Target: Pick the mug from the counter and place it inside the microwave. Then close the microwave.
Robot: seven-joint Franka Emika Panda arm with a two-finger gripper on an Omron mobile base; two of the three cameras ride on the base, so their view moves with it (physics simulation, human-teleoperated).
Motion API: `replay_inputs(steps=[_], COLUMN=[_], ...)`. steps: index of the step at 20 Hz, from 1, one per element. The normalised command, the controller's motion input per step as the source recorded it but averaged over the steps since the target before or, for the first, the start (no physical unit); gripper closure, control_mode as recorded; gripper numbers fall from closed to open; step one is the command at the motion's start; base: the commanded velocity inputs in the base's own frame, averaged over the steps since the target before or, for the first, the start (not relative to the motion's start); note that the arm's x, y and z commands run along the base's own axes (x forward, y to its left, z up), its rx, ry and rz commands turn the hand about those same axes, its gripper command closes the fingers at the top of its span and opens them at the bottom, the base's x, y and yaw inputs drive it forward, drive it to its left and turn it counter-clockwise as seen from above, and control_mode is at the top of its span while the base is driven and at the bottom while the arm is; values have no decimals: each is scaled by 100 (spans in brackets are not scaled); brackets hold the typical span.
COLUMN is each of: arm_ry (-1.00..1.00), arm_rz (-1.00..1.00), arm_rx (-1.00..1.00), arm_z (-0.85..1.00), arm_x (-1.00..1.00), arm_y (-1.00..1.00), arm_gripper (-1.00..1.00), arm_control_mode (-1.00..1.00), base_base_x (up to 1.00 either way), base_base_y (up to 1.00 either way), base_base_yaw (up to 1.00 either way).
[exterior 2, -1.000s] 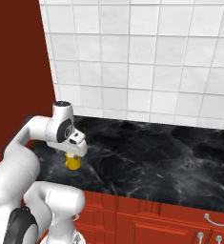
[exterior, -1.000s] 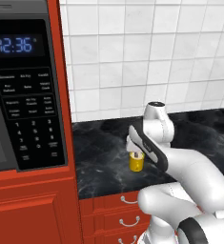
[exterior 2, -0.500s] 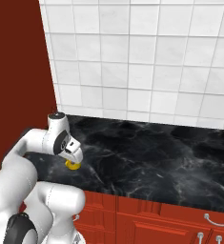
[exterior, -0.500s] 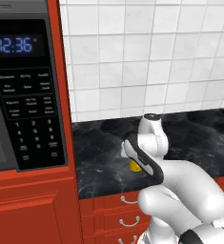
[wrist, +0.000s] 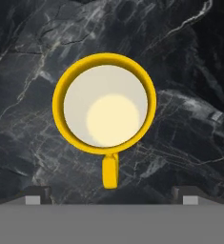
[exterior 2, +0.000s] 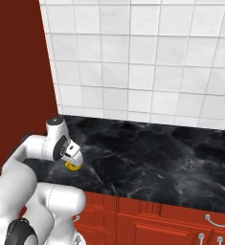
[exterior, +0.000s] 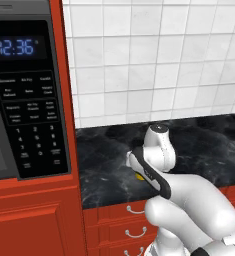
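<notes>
The yellow mug (wrist: 105,102) stands upright on the black marbled counter (wrist: 189,71), its cream inside facing the hand view and its handle (wrist: 110,171) pointing to the bottom edge. My gripper (wrist: 112,198) is open and hovers straight above it, its fingertips (wrist: 35,197) spread wider than the mug and touching nothing. From the base, just a sliver of the mug (exterior: 139,176) (exterior 2: 73,165) peeks out under the lowered hand (exterior 2: 72,155). The microwave (exterior: 31,115), with its keypad and blue clock, is at the left, set in red cabinetry.
Red drawers with silver handles (exterior: 134,232) (exterior 2: 218,221) run below the counter (exterior 2: 157,158). A white tiled wall (exterior 2: 147,62) backs it. A tall red cabinet side (exterior 2: 18,72) bounds the counter on the microwave's side, close to the arm.
The arm has bent down and the hand has dropped lower over the mug, which has stayed in place on the counter.
</notes>
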Motion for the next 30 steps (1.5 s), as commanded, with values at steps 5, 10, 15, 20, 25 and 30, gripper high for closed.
replay_inputs(steps=[5,10,15,20,25,30], arm_ry=[0,0,0,2,0,0], arm_rz=[0,0,0,0,0,0], arm_rx=[0,0,0,0,0,0], arm_z=[0,-1,-6,-13,-22,-15], arm_x=[9,0,-15,-21,0,6], arm_y=[-1,0,0,0,0,0], arm_gripper=[-100,-100,-100,-100,-100,-100], arm_control_mode=[-100,-100,-100,-100,-100,-100], base_base_x=[0,0,0,0,0,0], base_base_y=[0,0,0,0,0,0], base_base_yaw=[0,0,0,0,0,0])
